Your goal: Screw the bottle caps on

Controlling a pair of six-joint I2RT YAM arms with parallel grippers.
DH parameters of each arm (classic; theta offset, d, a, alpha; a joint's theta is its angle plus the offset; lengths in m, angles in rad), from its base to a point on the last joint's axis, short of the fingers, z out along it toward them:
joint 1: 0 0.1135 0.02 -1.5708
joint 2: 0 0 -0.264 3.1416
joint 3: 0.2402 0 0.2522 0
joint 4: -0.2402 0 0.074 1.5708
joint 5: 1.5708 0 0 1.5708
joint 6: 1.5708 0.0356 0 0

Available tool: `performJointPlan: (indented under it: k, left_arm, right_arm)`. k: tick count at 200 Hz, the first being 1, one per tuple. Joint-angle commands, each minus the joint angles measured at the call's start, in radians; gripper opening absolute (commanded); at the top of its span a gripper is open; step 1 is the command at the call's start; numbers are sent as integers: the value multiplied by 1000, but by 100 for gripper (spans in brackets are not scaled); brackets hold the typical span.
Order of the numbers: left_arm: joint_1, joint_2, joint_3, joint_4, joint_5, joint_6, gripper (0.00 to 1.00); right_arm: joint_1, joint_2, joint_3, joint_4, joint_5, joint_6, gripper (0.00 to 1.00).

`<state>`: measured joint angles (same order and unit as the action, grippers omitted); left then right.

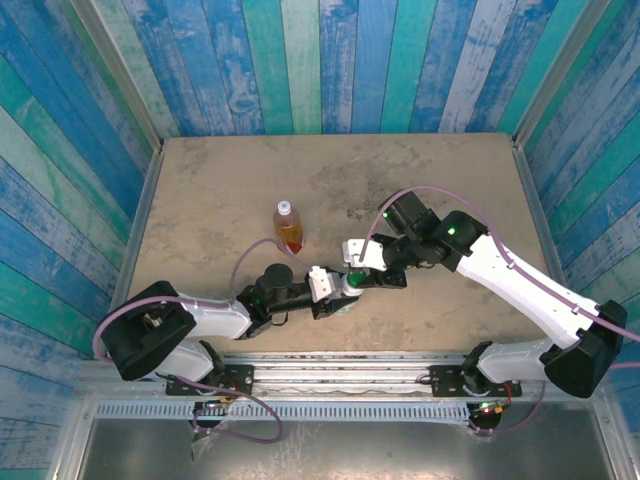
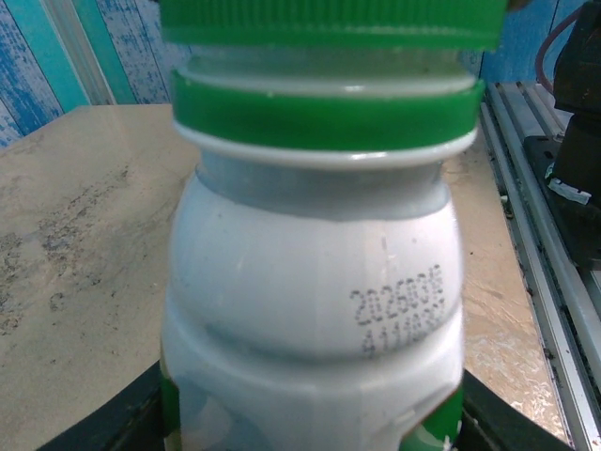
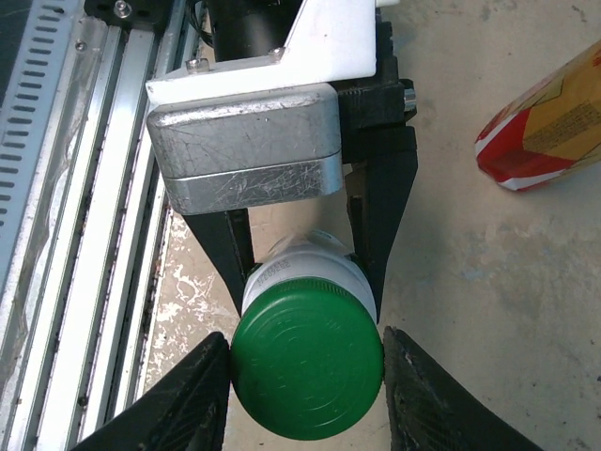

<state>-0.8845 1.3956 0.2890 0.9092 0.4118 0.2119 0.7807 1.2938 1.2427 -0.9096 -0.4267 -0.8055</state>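
Right wrist: left fingers (image 3: 383,207) clamp white bottle (image 3: 310,258), green cap (image 3: 307,362) atop.

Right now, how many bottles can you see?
2. The white bottle is near the front, held by the left fingers. The orange bottle stands alone farther back. None looks hidden.

Mottled tan tabletop (image 1: 220,200), blue-and-teal plank walls (image 1: 330,60) around it, aluminium rail (image 1: 330,375) along the near edge.

the round green plastic cap (image 3: 307,362) is gleaming glossily; the opaque white plastic bottle (image 2: 310,282) is looking smooth, semi-matt.
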Motion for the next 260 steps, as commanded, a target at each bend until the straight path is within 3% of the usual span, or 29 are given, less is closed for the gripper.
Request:
performJointPlan:
  k: [1, 38, 66, 108, 130, 151, 178, 202, 237, 260]
  left_arm:
    - [4, -56, 24, 8, 8, 2, 55]
    - [4, -58, 39, 14, -46, -11, 55]
    - [4, -44, 67, 22, -109, -12, 55]
    - [4, 21, 138, 32, -200, 7, 55]
    - [4, 57, 171, 34, -205, 18, 54]
    - [4, 81, 198, 28, -190, 21, 55]
    - [4, 89, 197, 42, -173, 16, 54]
    - [5, 69, 166, 46, -172, 13, 54]
    - [12, 11, 119, 6, -108, 26, 55]
    - [13, -30, 112, -77, -27, 58, 55]
  right_arm:
    - [4, 4, 17, -22, -17, 0, 43]
    - [4, -1, 9, -22, 5, 47, 38]
    - [5, 7, 9, -16, 44, 173, 35]
    - [6, 26, 2, 47, 186, 617, 35]
    - [6, 59, 24, 23, 276, 914, 28]
    - [7, 75, 36, -16, 289, 1066, 32]
    - [1, 48, 37, -18, 352, 1038, 41]
    - [-31, 10, 67, -14, 323, 934, 55]
    - [-52, -86, 32, 28, 181, 568, 72]
    - [-53, -178, -52, 84, 139, 340, 75]
